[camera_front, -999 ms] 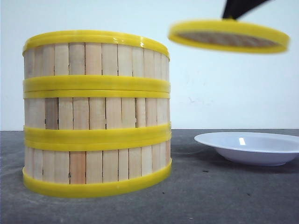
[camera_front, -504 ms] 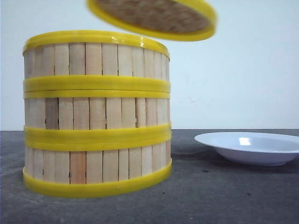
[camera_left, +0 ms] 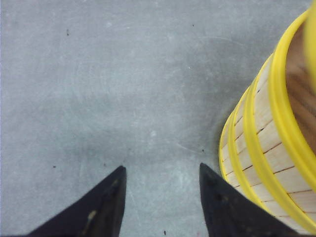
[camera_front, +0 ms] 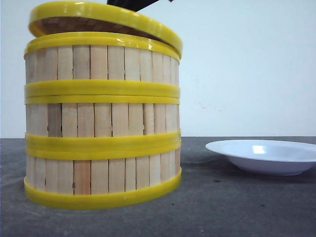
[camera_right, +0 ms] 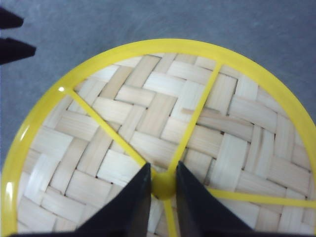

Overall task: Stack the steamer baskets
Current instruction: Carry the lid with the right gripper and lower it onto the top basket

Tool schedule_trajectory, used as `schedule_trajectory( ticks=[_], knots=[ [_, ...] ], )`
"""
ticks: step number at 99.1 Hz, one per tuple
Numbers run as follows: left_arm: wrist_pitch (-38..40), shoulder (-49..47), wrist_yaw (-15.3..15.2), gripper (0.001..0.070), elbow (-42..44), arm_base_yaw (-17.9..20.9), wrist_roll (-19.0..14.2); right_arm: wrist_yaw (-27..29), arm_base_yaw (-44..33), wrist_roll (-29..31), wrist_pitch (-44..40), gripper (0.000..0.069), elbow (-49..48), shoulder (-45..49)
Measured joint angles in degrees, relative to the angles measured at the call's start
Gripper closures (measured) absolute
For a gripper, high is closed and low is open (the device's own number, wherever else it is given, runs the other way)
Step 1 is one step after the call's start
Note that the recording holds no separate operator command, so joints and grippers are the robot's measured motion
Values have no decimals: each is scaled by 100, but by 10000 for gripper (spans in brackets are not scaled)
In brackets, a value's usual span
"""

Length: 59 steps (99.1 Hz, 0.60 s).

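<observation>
On the left, the left gripper (camera_left: 160, 197) is being held high over bare table (camera_left: 98, 89) just beside the stack, its fingers spread apart and gripping nothing, apparently parked clear of the work. Next to it, the three steamer baskets (camera_front: 102, 121) are being seen already stacked one on another, near the front of the table and left of centre, so the stacking itself looks done. Over the top basket the woven lid (camera_front: 106, 19) is being carried tilted, its right edge at the rim and its left edge raised, probably for lowering into the band. The right gripper (camera_right: 163, 185) is being kept clamped on the lid's yellow centre knob (camera_right: 163, 186), giving a balanced hold. Well apart on the right, a white plate (camera_front: 264, 157) is being left untouched.
</observation>
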Motion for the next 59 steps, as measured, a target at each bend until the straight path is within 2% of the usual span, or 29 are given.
schedule_trajectory(
  ticks=[59],
  knots=[
    [7,0,0,434,0,0,0,68,46,-120,37,634,17,149]
  ],
)
